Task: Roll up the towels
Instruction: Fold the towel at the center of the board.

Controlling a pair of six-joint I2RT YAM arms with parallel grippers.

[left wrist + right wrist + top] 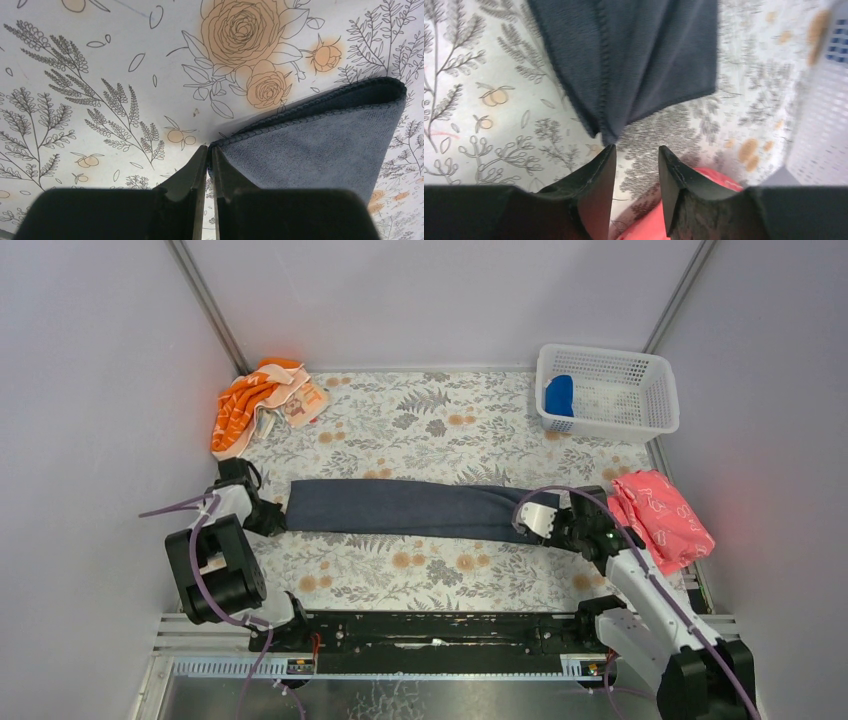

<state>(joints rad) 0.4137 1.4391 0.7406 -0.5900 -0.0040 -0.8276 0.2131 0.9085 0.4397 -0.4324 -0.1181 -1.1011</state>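
Observation:
The dark slate-grey towel lies flat as a long folded strip across the middle of the floral tablecloth. My left gripper is at its left end. In the left wrist view the gripper is shut, pinching the stitched corner of the grey towel. My right gripper is at the strip's right end. Its jaws stand open with only tablecloth between them; the grey towel's corner lies just beyond the left fingertip. The blue towel sits rolled in the white basket.
A pink patterned cloth lies bunched at the right edge, close behind my right gripper, and shows as red under the jaws. An orange and white cloth is heaped at the back left. Enclosure walls ring the table.

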